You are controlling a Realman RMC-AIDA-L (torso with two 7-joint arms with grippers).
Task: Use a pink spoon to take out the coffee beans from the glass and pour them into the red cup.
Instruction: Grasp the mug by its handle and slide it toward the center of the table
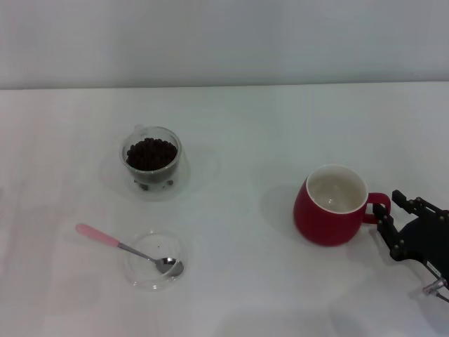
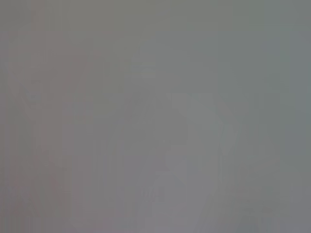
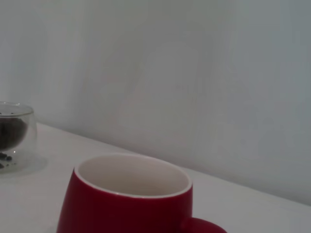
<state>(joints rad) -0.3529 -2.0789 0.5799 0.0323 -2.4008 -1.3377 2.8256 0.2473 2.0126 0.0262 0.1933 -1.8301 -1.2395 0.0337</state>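
Pink spoon (image 1: 112, 242) lies on the left, bowl in a shallow glass dish (image 1: 156, 261), handle pointing far-left. Right gripper (image 1: 393, 225) open, empty, beside red cup (image 1: 330, 210) handle. Left gripper unseen, likely nearer.

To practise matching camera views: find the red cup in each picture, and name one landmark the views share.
Head view: red cup at right, its handle toward the right gripper.
Left wrist view: not in it; nothing can be made out.
Right wrist view: at bottom centre, partly cut off.
Shared landmark: the glass of coffee beans.
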